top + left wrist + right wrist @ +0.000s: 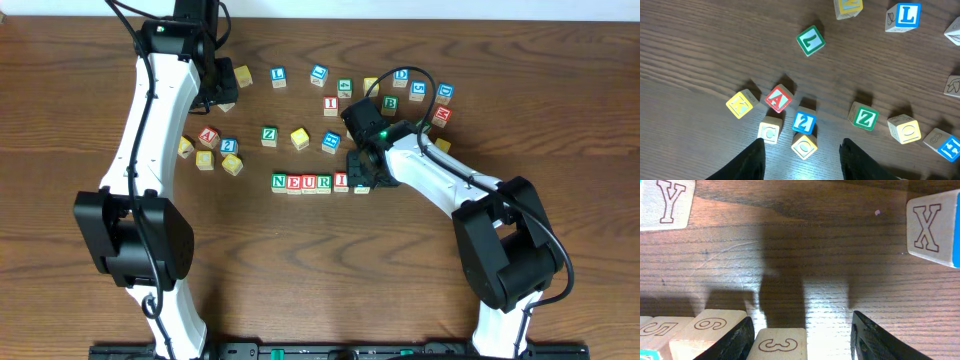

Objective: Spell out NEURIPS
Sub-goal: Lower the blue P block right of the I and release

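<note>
Our right arm (430,175) bends in low over the surface (300,250), the right pincer (802,330) parted loosely around a cube (781,344) ending the NEURI row (310,183); the left pincer (802,145) hovers open and empty

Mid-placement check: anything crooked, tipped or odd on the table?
Only a small thing: the cube between the right gripper's open fingers, at the end of the NEURI row, seems slightly out of line with the I cube beside it. The row itself is straight; the loose cubes lie scattered, none stacked.
</note>
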